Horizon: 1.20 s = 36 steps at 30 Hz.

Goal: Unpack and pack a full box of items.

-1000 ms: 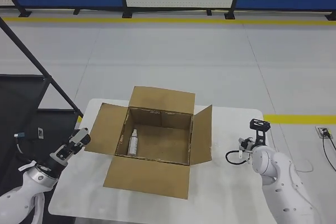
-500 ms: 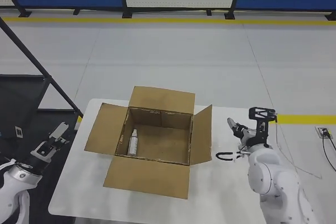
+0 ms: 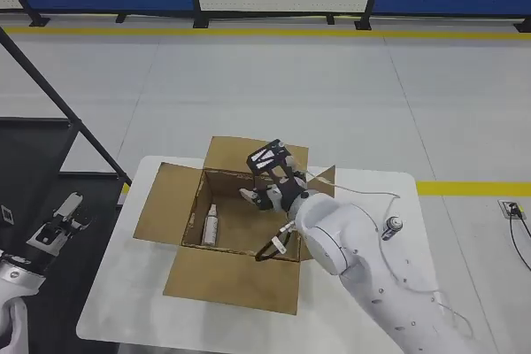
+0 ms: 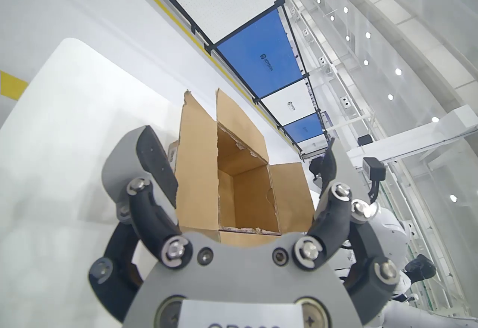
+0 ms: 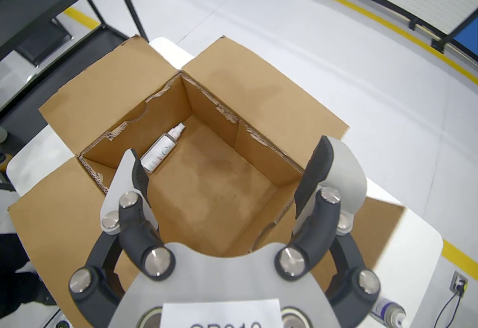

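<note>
An open cardboard box (image 3: pixel 248 265) with its flaps spread stands mid-table. A white spray bottle (image 3: pixel 211 224) lies on the box floor against one wall, also visible in the right wrist view (image 5: pixel 161 150). My right gripper (image 3: pixel 264 188) hangs above the box opening, open and holding nothing (image 5: pixel 227 165). My left gripper (image 3: pixel 66 212) is beyond the table's left edge, open and holding nothing (image 4: pixel 241 154), and faces the box (image 4: pixel 239 172) from the side.
A small grey spray can (image 3: pixel 390 227) stands on the white table (image 3: pixel 363 292) to the right of the box, also in the right wrist view (image 5: pixel 388 311). Black shelving (image 3: pixel 26 168) stands left of the table. A cable trails beside the right arm.
My right arm swung from the table's right side to above the box. The grey can now stands uncovered where that gripper was. My left arm drew back leftward, off the table edge.
</note>
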### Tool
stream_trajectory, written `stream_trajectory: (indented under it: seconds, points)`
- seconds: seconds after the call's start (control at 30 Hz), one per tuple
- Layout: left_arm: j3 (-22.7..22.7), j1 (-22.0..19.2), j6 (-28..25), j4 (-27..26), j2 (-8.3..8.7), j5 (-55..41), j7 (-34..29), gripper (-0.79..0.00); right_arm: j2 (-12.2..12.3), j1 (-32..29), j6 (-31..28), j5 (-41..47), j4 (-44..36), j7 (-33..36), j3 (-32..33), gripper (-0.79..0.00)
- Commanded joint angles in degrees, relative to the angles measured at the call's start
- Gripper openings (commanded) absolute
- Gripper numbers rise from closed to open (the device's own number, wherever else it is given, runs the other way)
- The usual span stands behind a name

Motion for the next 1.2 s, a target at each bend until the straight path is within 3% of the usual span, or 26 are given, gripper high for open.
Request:
stream_trajectory:
  seconds: [0.0,0.23,0.47,0.67,1.0,1.07,1.1,1.13,1.17]
  points:
    - [0.66,-0.25,0.15,0.95,0.21,0.47,-0.71,0.000,-1.78,5.49,-1.53,3.34,7.31,-0.58,-3.91,0.000]
    - [4.44,-1.77,0.89,4.54,0.80,3.75,-2.43,0.000,-8.04,16.81,-8.84,10.85,28.56,-1.44,-14.20,0.000]
    - [9.24,-4.54,3.11,8.73,0.97,8.16,0.59,0.000,-8.04,16.81,-8.84,10.85,28.56,-1.44,-14.20,0.000]
    - [9.24,-4.54,3.11,8.73,0.97,8.16,0.59,0.000,-8.05,16.57,-9.05,10.69,28.49,-1.68,-14.35,0.000]
    - [13.19,-4.30,4.07,8.80,1.20,10.23,-0.66,0.000,-9.83,16.28,-15.04,9.23,33.93,-5.30,-16.16,0.000]
    - [13.74,-4.76,4.27,9.49,1.24,9.99,-0.31,-0.120,-10.27,16.52,-16.58,9.84,35.58,-5.77,-16.22,0.000]
    - [14.06,-4.99,4.47,9.84,1.24,9.77,-0.12,-0.397,-10.50,16.70,-17.39,10.16,36.50,-5.75,-16.29,0.000]
    - [14.42,-5.18,4.51,9.99,1.27,9.83,-0.08,-0.499,-10.77,16.87,-17.92,10.53,37.47,-5.53,-16.39,0.000]
    - [14.73,-5.26,4.37,10.09,1.30,10.00,0.00,-0.551,-11.08,17.08,-18.36,10.98,38.39,-5.27,-16.51,0.000]
